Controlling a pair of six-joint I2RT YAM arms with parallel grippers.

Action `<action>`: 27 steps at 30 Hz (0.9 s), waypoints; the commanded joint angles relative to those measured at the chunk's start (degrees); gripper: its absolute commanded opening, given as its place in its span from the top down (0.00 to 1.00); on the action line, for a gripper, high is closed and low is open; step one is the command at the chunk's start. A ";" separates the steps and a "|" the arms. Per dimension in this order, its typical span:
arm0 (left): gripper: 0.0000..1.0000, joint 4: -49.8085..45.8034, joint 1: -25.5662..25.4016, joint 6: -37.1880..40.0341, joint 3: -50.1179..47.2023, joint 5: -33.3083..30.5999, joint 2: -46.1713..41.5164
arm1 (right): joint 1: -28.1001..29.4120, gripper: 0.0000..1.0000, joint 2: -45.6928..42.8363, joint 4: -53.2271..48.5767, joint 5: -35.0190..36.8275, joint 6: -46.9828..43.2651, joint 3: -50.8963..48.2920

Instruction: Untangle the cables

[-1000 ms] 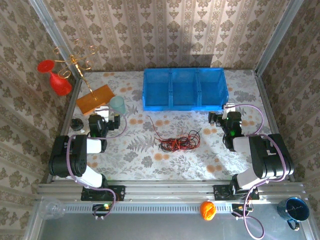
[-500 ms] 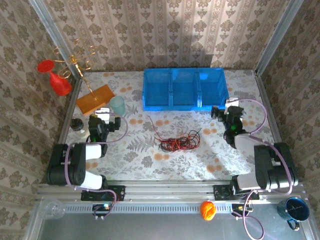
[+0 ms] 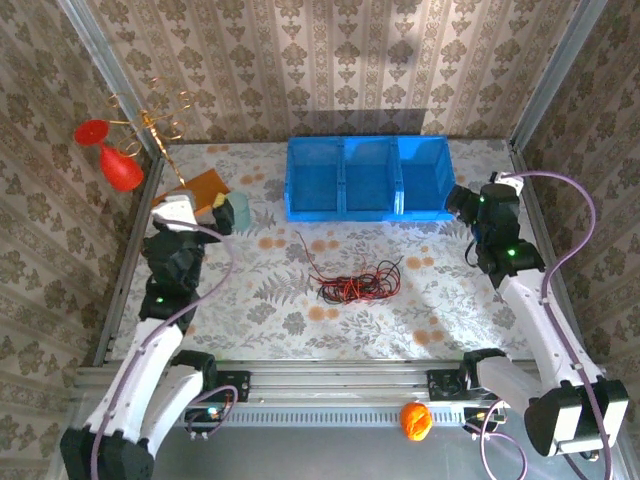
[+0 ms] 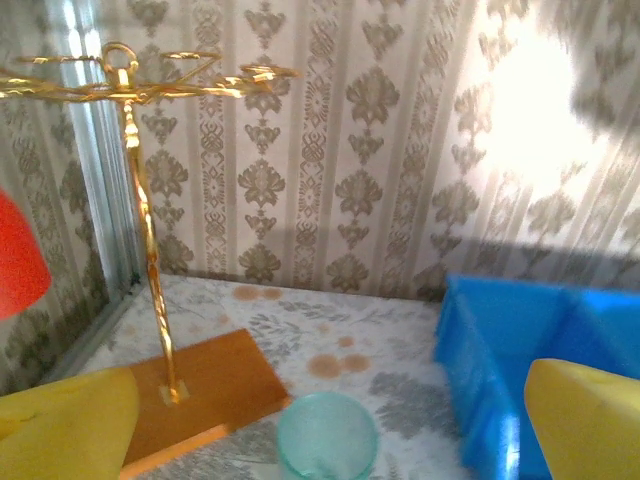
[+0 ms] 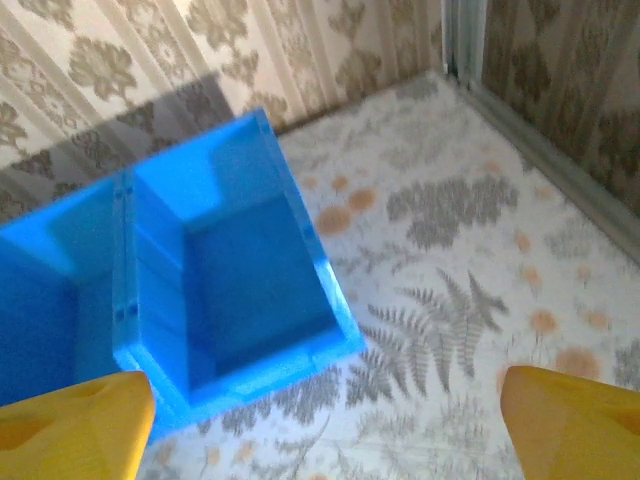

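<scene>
Nearest, the table (image 3: 260,310) lies bare and open from the front rail up to the cables (image 3: 355,287) — a red-and-black tangle at mid-table, well apart from both arms. Its long axis runs left to right, and one loose strand trails toward the far left. Farther out, the left gripper (image 3: 205,215) hovers just beside a teal cup (image 3: 238,210) and the right gripper (image 3: 464,200) hovers at the right end of the blue bin (image 3: 345,211) — both with fingers spread wide apart.
</scene>
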 commanded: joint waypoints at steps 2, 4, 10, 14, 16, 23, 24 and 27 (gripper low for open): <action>0.00 -15.30 0.27 -22.94 0.13 -0.15 -8.39 | 0.30 0.14 3.34 -16.93 -7.44 1.13 6.08; 0.00 -10.94 0.88 -26.31 -4.38 1.87 -12.63 | 0.42 0.15 3.64 -18.96 -10.25 0.31 5.62; 0.00 -13.16 1.02 -25.72 -3.91 11.11 -12.16 | 2.20 0.21 -1.68 -16.66 -23.20 -0.44 0.13; 0.00 -16.05 -1.19 -25.69 -2.30 19.28 -3.82 | 9.26 0.30 0.54 -20.69 -20.37 -2.20 1.72; 0.00 -16.79 -4.85 -25.28 -2.31 20.50 0.81 | 14.48 0.34 2.49 -21.97 -17.77 -2.79 2.42; 0.00 -13.45 -23.81 -21.99 -3.71 10.55 11.21 | 25.49 0.37 4.33 -21.98 -15.89 -2.98 2.34; 0.00 -13.37 -25.40 -21.86 -3.36 9.98 12.99 | 26.64 0.37 4.31 -21.54 -16.11 -3.10 2.12; 0.00 -12.77 -27.47 -22.03 -2.77 9.39 17.95 | 29.37 0.37 5.03 -21.54 -17.06 -3.61 2.19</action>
